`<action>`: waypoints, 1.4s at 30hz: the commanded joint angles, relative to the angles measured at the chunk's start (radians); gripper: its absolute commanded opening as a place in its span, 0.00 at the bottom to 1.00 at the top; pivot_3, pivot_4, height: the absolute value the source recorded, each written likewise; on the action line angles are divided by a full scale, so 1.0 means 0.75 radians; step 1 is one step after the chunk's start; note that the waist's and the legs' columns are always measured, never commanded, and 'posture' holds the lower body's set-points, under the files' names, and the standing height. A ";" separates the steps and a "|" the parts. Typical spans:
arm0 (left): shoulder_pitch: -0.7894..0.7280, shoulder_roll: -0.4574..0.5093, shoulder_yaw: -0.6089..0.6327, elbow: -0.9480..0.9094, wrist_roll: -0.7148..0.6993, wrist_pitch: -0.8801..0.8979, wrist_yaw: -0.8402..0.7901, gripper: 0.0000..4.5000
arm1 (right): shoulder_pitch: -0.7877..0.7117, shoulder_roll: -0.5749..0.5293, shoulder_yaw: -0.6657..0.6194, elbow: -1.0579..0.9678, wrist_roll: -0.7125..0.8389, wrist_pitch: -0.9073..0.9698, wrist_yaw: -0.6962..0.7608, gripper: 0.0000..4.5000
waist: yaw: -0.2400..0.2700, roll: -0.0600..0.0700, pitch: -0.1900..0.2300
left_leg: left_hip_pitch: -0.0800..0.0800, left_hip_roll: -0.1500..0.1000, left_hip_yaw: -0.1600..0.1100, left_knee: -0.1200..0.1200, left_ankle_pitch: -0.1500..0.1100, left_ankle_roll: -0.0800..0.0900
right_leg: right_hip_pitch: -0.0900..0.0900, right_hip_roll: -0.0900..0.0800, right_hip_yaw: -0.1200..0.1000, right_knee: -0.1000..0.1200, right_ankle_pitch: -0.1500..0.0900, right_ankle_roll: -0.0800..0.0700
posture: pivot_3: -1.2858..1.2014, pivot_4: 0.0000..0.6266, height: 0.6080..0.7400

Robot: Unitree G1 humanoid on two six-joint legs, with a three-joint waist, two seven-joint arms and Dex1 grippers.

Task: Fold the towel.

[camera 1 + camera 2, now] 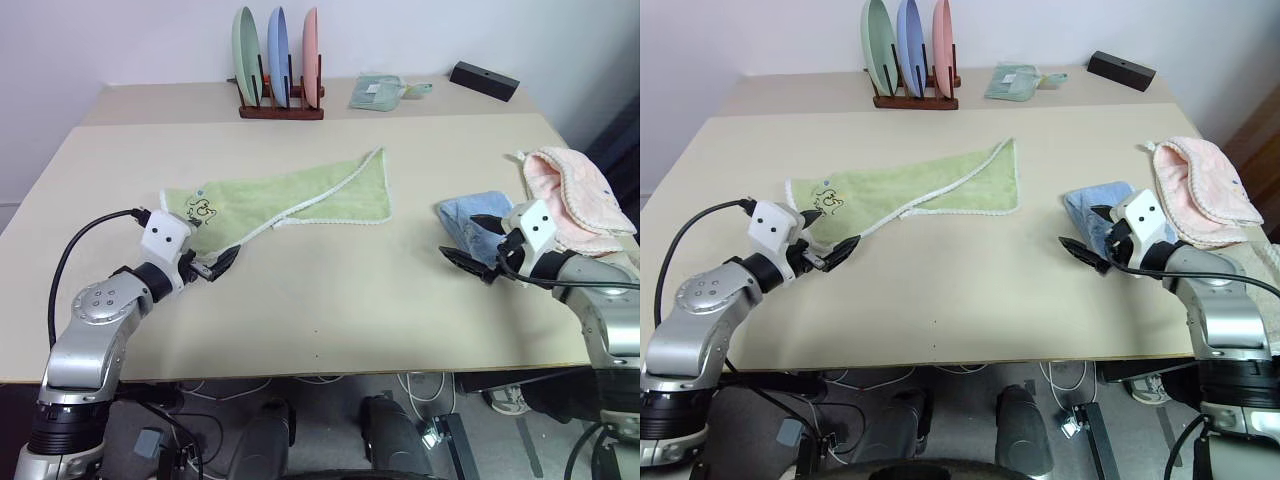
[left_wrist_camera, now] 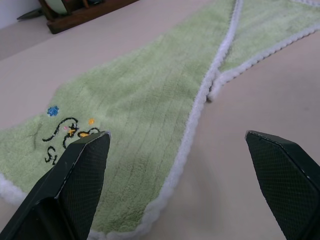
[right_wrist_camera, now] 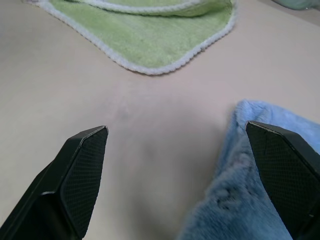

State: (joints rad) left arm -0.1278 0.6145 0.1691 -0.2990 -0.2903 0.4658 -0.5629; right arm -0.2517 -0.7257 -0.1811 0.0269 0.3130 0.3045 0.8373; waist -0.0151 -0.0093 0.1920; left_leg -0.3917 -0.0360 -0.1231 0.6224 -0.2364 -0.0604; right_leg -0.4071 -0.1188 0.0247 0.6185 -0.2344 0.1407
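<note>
Beige tabletop (image 1: 330, 310), and the light green terry towel with white edging (image 1: 300, 200) lies half-folded toward its left edge. Left gripper (image 1: 218, 266) hangs spread at the printed corner; right gripper (image 1: 468, 255), spread too, hovers above the folded light blue towel (image 1: 470, 220) — risk: snagging that instead.

A beige bench (image 1: 330, 300) is seen, with a second matching bench (image 1: 170, 100) butted against its far edge. A plain white wall (image 1: 120, 40) is set behind. Near the far edge a wooden rack (image 1: 280, 108) with three upright plates is placed; a folded pale cloth (image 1: 378, 91) and a black box (image 1: 484, 79) lie toward the far right corner. Grey floor (image 1: 480, 440) with loose cables (image 1: 415, 385) is visible below the near edge. Lighting is even.
</note>
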 commanded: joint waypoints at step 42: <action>-0.306 0.122 -0.266 0.536 0.352 -0.206 -0.164 0.36 | 0.183 0.267 0.154 -0.448 -0.007 0.133 -0.314 1.00 | 0.002 0.000 -0.001 | 0.001 0.000 0.000 0.001 0.000 0.000 | 0.001 0.000 0.000 0.001 0.000 0.000 | 0.52 0.24 1.00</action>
State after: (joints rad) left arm -0.3373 0.7024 -0.0280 0.1004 -0.0325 0.3183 -0.6871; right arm -0.1167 -0.5339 -0.0621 -0.2566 0.3087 0.4249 0.6105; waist -0.0138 -0.0094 0.1915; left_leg -0.3912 -0.0361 -0.1233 0.6229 -0.2366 -0.0601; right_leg -0.4067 -0.1188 0.0245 0.6193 -0.2344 0.1409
